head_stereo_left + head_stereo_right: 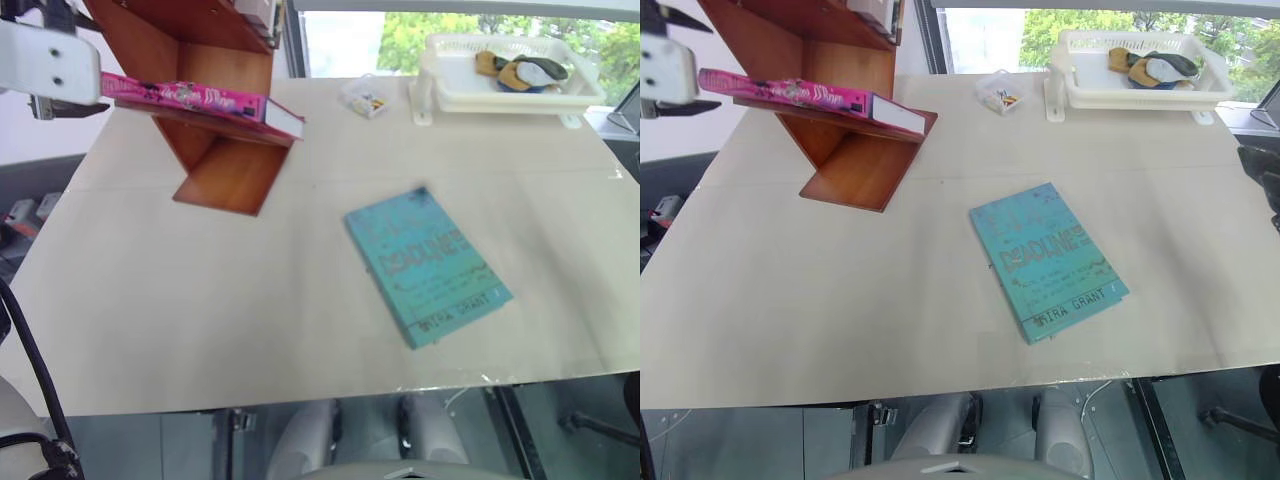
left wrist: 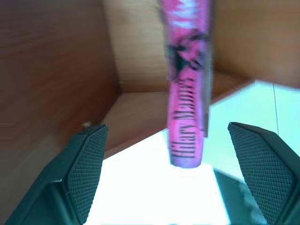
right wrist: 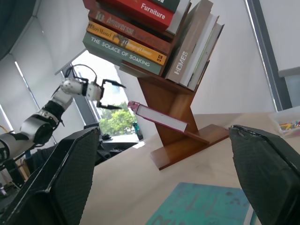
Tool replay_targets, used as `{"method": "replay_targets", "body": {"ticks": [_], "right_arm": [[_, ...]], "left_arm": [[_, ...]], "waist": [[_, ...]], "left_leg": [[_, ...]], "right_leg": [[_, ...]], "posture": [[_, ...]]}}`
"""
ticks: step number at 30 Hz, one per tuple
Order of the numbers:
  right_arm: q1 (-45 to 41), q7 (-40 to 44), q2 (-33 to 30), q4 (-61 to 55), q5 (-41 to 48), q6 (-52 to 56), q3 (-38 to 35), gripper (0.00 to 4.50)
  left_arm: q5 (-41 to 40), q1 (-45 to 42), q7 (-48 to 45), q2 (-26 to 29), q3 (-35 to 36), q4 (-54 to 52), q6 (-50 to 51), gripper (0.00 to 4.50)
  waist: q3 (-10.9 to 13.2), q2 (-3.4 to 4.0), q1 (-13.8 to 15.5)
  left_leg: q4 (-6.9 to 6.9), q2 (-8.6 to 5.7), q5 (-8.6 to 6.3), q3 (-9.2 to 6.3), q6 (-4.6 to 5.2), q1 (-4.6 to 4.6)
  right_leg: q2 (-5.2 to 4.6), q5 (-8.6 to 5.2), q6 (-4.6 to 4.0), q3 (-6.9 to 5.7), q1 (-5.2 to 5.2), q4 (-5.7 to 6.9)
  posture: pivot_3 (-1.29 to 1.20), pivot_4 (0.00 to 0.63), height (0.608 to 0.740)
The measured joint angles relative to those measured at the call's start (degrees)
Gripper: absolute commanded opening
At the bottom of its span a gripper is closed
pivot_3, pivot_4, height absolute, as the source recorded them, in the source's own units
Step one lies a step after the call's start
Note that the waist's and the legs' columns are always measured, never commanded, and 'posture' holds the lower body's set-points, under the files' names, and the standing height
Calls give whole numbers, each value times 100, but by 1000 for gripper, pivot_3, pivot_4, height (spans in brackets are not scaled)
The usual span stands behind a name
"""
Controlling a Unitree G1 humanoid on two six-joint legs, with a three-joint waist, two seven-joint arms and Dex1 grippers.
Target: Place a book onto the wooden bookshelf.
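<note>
- I see the book (image 1: 805, 96) lying flat on the lowest slanted board of the wooden bookshelf (image 1: 845, 165), pink cover up, white page edges toward the middle of the table (image 1: 840, 300).
- Its long axis runs along that board, from the spine end at my left out to the page edges at my right, dipping a little that way.
- My left gripper (image 2: 171, 183) sits just off the spine end, fingers spread wide with nothing between them; in the left wrist view the spine stands in the gap, touching neither pad.
- So the book lies straight ahead of that hand, along the line it points, and I judge the way out is straight back along the same line, clear of the spine.
- My right gripper (image 3: 164, 183) hangs at the right side of the table, also wide apart and empty, well away from the shelf; the left arm is far nearer.
- The teal book (image 1: 1048, 260) lies flat on the table, apart from all this.
- I judge the placing done, if the book does not slide.
</note>
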Motion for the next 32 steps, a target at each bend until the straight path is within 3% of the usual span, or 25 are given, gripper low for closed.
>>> {"method": "replay_targets", "body": {"ticks": [5, 9, 13, 18, 22, 32], "right_arm": [[219, -44, -6, -152, -5, 0, -59, 4500], [520, -125, -10, -274, -39, -4, -207, 4500], [1034, -184, -82, -557, -290, -138, -264, 4500], [1757, -231, -100, -725, -717, -453, -348, 4500], [2163, -255, -95, -751, -1185, -938, -352, 4500], [2244, -495, -1, -430, -2098, -2114, -133, 4500]], "left_arm": [[-1891, 710, -723, -148, 1112, -836, 1481, 4466], [-3298, 2038, -706, -320, 2230, -1772, 3251, 4466], [-4564, 4233, 7, -938, 3395, -3663, 5258, 4466], [-4749, 6421, 952, -1594, 3650, -5271, 6335, 4466], [-4858, 7437, 1442, -2232, 3653, -6072, 6557, 4466], [-4803, 7939, 1938, -2814, 3120, -6172, 6424, 4466]], "waist": [[-2, 4, -4], [-4, 7, -52], [-10, 11, -78], [-13, 4, -62], [-16, 7, 0], [-33, 31, 141]], "left_leg": [[19, 4, 0, -1, 0, 2], [35, 8, 0, -2, 0, 7], [50, 12, -2, 2, 1, 21], [45, 17, -3, 4, -2, 25], [39, 19, -4, 11, -3, 28], [31, 43, -2, 21, -5, 28]], "right_leg": [[1, 0, 0, 3, 0, 18], [4, 0, -1, 6, 1, 39], [1, 1, -2, 19, 9, 56], [1, 4, -7, 27, 8, 52], [-1, 10, -17, 45, 11, 37], [13, 35, -33, 42, 19, -20]], "posture": [[0, 150, 740], [0, 150, 740], [0, 150, 740], [0, 150, 740], [0, 150, 740], [0, 150, 740]]}}
